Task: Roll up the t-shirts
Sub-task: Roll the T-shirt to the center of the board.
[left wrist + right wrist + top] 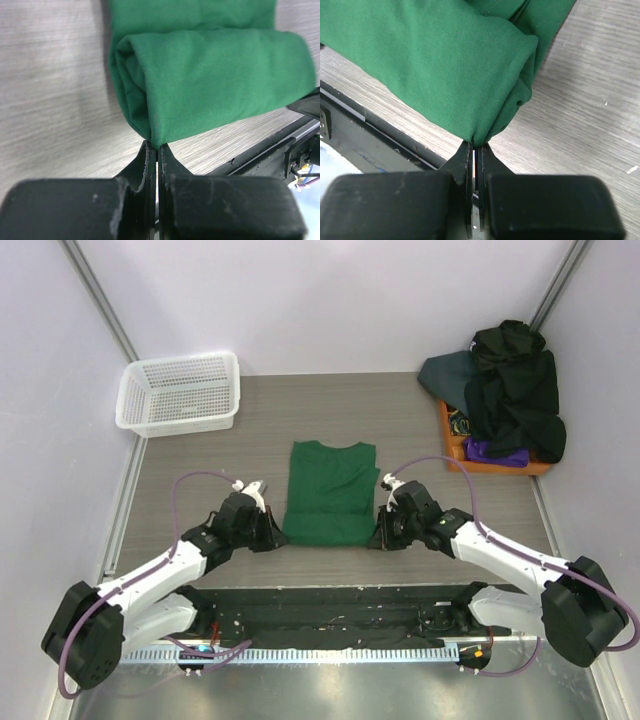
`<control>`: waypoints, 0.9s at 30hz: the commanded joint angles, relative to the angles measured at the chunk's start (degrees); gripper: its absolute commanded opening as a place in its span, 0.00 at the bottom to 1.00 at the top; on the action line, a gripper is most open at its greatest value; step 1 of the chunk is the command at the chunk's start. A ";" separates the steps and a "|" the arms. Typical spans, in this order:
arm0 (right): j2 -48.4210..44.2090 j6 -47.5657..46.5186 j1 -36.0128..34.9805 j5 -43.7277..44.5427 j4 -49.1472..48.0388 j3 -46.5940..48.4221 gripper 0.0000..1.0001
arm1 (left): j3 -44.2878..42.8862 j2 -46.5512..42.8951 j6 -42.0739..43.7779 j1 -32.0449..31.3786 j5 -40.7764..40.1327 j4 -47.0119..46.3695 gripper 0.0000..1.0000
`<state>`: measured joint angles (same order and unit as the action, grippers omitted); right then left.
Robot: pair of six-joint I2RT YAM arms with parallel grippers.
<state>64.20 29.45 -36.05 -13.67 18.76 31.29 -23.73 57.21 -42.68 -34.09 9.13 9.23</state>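
Green t-shirt (330, 495) flat at mid-table, near hem turned over in a thick roll. Left gripper (272, 530) low at the roll's left end, jaws pinched tight on green cloth; right gripper (378, 535) mirrored at the right end, likewise clamped on fabric. Both arms stretched forward, angled inward. Other t-shirts (510, 390) heaped on orange tray (450, 430), far right.

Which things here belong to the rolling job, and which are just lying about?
Job: green t-shirt, partly rolled, pinched at both ends of the roll by the left claw and right claw; heap of other t-shirts on the orange tray.
Lying about: white mesh basket; orange tray.
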 commanded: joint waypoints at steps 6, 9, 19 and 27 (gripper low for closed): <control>1.18 -0.01 -0.25 -0.48 3.65 6.67 0.01 | -6.93 5.28 -1.27 0.16 1.16 3.59 0.01; 3.29 -0.27 0.02 -0.65 4.35 9.40 0.01 | -8.79 6.77 -1.09 0.42 1.25 4.30 0.02; 11.11 -2.21 5.55 -6.88 4.88 16.95 0.01 | -14.50 12.57 -1.35 7.62 6.51 2.99 0.03; 16.03 -2.38 13.89 -13.57 1.98 18.98 0.01 | -21.53 22.50 -2.50 12.28 13.28 -0.18 0.03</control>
<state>78.89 27.68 -25.04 -22.79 23.83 47.31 -41.06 76.93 -43.77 -23.64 17.61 13.30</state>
